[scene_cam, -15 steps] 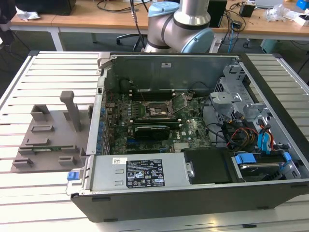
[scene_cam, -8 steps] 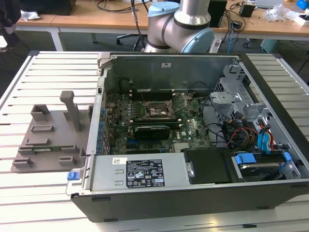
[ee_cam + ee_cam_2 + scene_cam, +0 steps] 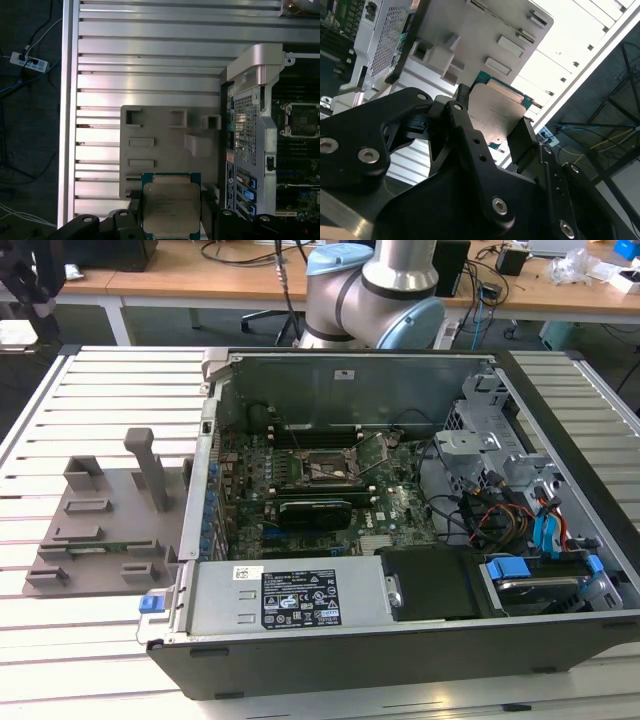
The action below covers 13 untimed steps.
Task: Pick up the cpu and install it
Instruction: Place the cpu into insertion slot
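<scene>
Tool (image 3: 171,201) clamped on one cpu (image 3: 171,209), over one grey tray (image 3: 155,127).

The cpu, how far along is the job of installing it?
Done: the cpu is off the grey tray. In hand: the gripper is shut on it, above the tray. Left: the install; the motherboard socket is empty.

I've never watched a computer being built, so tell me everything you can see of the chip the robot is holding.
The chip is a small flat square with a dull silver metal top bearing faint print, on a thin green board that shows as a rim. The gripper's two black fingers clasp it by opposite edges. It hangs in the air over the grey plastic tray on the slatted table. Nothing else seems to touch it.
</scene>
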### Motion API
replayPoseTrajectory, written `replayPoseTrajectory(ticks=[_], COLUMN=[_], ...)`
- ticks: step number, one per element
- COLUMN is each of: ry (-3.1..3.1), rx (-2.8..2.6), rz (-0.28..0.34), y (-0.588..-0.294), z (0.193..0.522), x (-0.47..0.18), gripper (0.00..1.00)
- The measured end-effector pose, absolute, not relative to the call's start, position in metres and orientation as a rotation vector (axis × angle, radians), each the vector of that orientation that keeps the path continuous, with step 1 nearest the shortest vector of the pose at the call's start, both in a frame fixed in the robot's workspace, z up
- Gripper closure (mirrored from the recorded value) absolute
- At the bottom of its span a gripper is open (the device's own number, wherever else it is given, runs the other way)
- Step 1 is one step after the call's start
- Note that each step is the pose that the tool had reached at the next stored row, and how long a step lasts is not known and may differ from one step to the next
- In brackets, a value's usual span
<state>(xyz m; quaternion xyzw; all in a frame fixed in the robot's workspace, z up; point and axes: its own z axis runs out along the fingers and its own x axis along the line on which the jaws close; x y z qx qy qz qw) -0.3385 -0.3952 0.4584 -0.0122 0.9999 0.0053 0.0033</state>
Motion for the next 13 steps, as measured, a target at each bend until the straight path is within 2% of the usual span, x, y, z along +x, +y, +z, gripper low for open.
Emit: replayPoseTrajectory(ticks=[13], ry=[3.133], rx=[-0.116], rz=[0.016], y=[-0.393], z=[0.438], x=[-0.318], gripper=[0.45])
